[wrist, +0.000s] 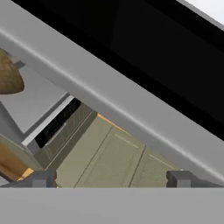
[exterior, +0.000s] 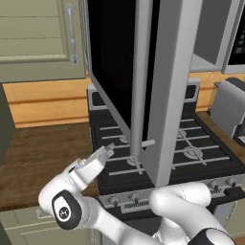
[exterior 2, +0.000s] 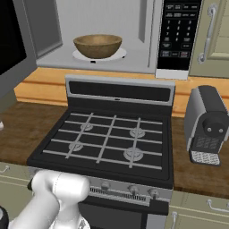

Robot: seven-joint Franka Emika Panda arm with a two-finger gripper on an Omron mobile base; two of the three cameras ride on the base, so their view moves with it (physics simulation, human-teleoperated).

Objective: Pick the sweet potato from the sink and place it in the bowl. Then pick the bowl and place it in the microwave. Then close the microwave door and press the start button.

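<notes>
Inside one microwave [exterior 2: 147, 44], one bowl [exterior 2: 97, 45]; door [exterior: 119, 62] open.

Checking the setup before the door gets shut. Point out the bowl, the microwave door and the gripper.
bowl [exterior 2: 97, 45]: right base view, on its outer wall, inside the microwave.
microwave door [exterior: 112, 57]: left base view, on the black glass of the open door.
gripper [exterior: 109, 150]: left base view, between its fingertips, near the door's lower edge.
</notes>
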